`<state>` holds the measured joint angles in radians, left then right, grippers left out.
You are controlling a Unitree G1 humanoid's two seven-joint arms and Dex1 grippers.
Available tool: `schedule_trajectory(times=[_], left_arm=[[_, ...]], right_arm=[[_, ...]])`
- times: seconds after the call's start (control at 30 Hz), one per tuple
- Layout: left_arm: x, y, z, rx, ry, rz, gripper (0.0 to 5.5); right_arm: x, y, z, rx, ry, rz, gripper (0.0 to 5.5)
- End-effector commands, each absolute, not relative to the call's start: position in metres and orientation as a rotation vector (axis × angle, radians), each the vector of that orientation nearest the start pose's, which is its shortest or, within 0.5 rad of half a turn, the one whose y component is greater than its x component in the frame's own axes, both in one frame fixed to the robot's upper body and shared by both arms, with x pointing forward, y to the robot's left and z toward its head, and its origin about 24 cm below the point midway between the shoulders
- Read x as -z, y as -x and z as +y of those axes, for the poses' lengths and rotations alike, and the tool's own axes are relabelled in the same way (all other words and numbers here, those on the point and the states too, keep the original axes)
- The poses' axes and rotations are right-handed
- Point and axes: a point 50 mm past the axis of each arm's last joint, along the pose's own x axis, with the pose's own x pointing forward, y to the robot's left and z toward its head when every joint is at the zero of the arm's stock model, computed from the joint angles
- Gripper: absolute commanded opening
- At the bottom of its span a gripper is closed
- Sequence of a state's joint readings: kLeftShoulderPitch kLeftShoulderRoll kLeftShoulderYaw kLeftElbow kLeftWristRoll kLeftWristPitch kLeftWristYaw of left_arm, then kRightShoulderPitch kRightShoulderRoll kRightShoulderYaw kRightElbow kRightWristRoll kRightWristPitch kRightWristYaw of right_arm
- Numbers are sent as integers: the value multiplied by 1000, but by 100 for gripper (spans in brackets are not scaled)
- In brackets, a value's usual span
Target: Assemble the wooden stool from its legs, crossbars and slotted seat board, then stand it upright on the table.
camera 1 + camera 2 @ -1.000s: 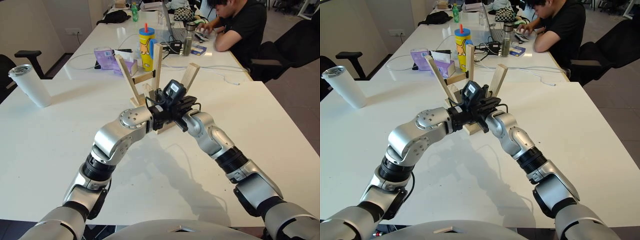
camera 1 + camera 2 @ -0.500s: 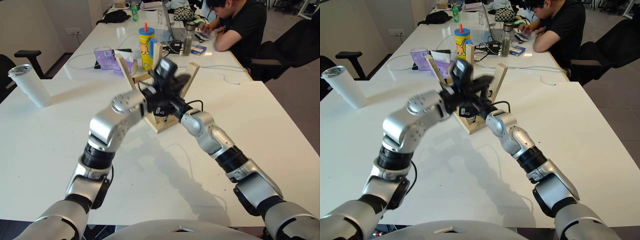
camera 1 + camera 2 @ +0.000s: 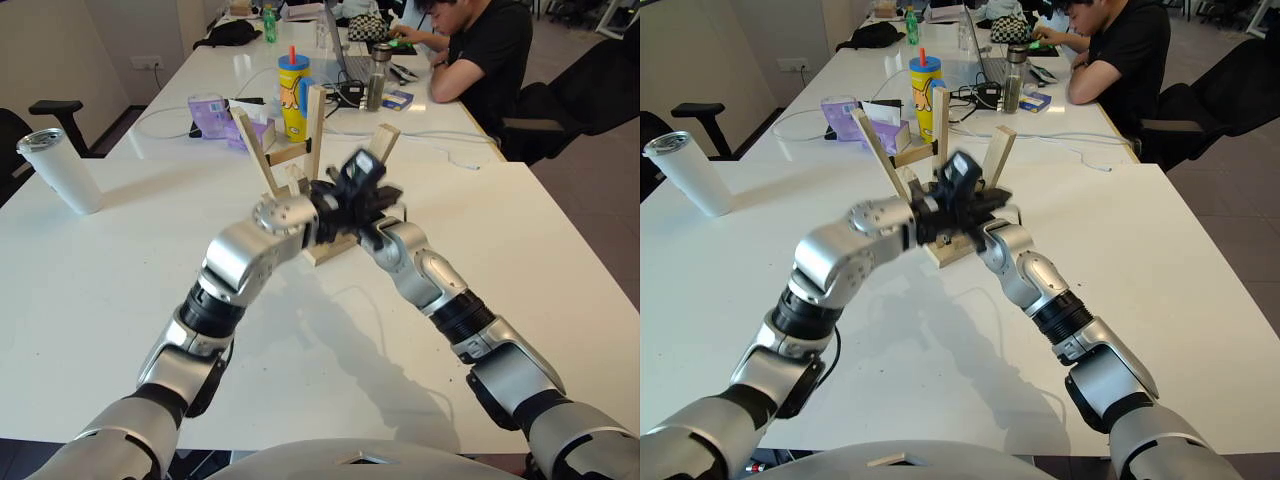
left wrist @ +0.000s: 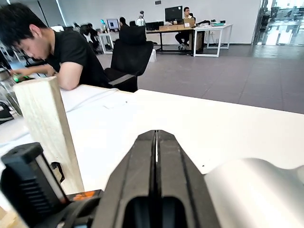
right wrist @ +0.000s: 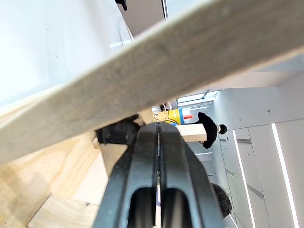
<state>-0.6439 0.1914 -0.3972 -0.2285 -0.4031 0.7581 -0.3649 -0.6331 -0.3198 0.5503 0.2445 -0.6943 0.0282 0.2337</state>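
"Where's the wooden stool (image 3: 288,155)?"

"Upside down near the middle of the desk (image 3: 100,280). Its seat board (image 3: 335,250) lies flat and its legs (image 3: 316,125) point up, splaying outward."

"And the end effectors?"

"The left end effector (image 4: 156,137) and right end effector (image 5: 158,128) are both closed on nothing, close among the legs."

"What's nearby?"

"A yellow straw cup (image 3: 292,95) just behind the stool, and a white tumbler (image 3: 60,170) far left."
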Motion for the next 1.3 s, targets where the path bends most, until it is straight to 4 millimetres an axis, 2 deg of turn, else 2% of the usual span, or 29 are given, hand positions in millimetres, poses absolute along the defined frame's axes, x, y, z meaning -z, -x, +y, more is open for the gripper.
schedule_trajectory(times=[0.03,0.1,0.17,0.27,0.33,0.4,0.47,0.53,0.6,0.63,0.7,0.77,0.83,0.93,1.03,1.3], left_arm=[[-95,-259,23,1051,-171,405,2],[-112,-271,22,1014,-142,317,2],[-145,-286,21,974,-102,156,2],[-208,-304,25,914,-17,-122,2],[-228,-310,27,899,19,-203,2],[-258,-319,30,846,41,-315,2],[-301,-315,35,830,113,-496,2],[-322,-310,39,832,170,-585,2],[-318,-311,37,844,147,-557,2],[-302,-314,33,861,109,-484,2],[-250,-313,19,928,16,-271,2],[-185,-295,7,1034,-1,-50,2],[-139,-278,3,1083,-3,108,2],[-100,-268,4,1048,-14,270,2],[-98,-264,4,1055,22,261,2],[-166,-292,15,954,61,-29,2]], right_arm=[[18,-285,-117,-881,1329,398,0],[18,-285,-117,-880,1330,396,0],[18,-285,-117,-882,1332,395,0],[18,-285,-117,-887,1334,393,0],[19,-285,-118,-887,1335,393,0],[20,-284,-117,-892,1337,391,0],[20,-283,-116,-897,1338,388,0],[20,-283,-117,-897,1339,388,0],[20,-283,-117,-895,1338,389,0],[21,-282,-117,-895,1337,390,0],[21,-281,-117,-895,1333,390,0],[22,-279,-116,-898,1329,391,0],[22,-277,-115,-903,1323,390,0],[22,-277,-113,-907,1317,388,0],[21,-277,-114,-904,1315,385,0],[17,-282,-113,-894,1317,385,0]])
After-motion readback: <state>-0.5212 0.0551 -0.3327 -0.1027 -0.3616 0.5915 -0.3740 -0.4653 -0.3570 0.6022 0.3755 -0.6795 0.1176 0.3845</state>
